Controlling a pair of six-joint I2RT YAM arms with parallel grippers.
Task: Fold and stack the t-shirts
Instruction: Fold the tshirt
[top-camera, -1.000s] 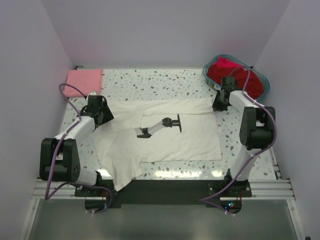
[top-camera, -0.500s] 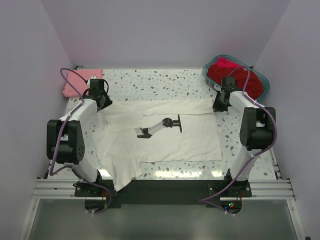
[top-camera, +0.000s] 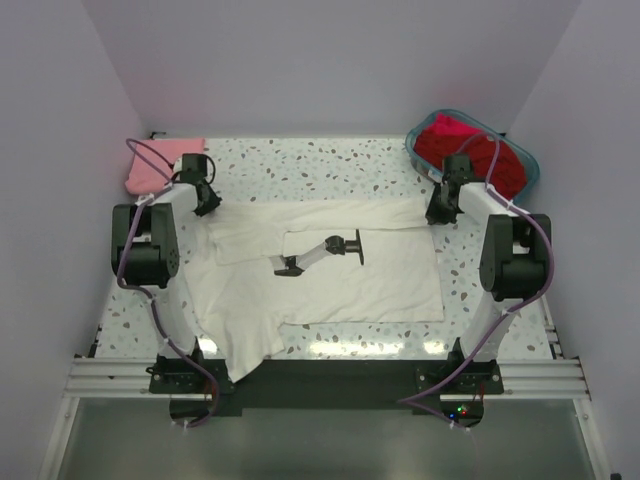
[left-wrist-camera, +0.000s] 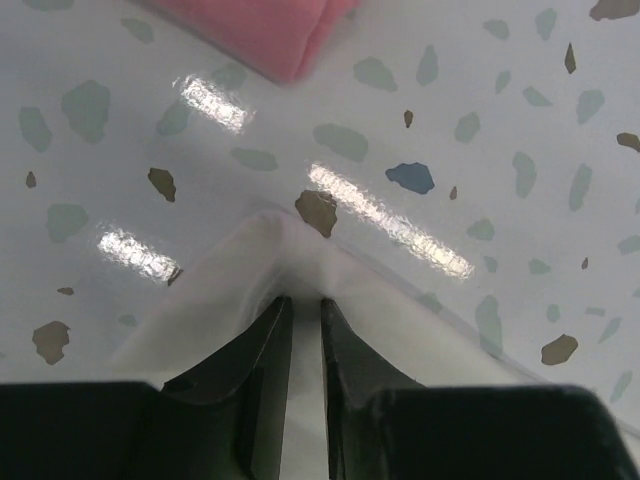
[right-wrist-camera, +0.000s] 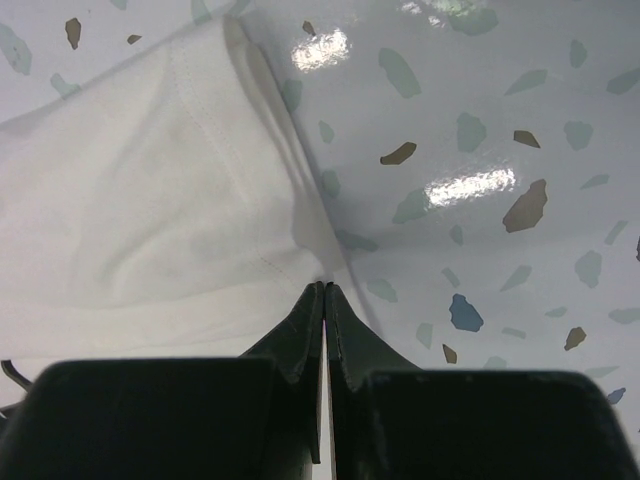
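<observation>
A large white t-shirt (top-camera: 340, 275) with a black graphic (top-camera: 320, 250) lies spread on the speckled table (top-camera: 330, 160). My left gripper (top-camera: 205, 200) sits at its far left corner. In the left wrist view the jaws (left-wrist-camera: 303, 300) are drawn close, with a raised ridge of the white t-shirt (left-wrist-camera: 200, 320) pinched between them. My right gripper (top-camera: 437, 212) is at the far right corner. Its jaws (right-wrist-camera: 325, 287) are shut on the edge of the white t-shirt (right-wrist-camera: 150, 200). A folded pink t-shirt (top-camera: 150, 165) lies at the far left, with its edge (left-wrist-camera: 270, 30) just beyond my left fingers. Red t-shirts (top-camera: 470, 150) fill the basket.
The teal plastic basket (top-camera: 527, 160) stands at the far right corner, close behind my right arm. Pale walls close in the table on the left, the right and the back. The shirt's near left part hangs over the table's front edge (top-camera: 245, 355).
My left arm swung from the shirt's left side to its far left corner, and its jaws narrowed onto the cloth. The right arm has stayed still.
</observation>
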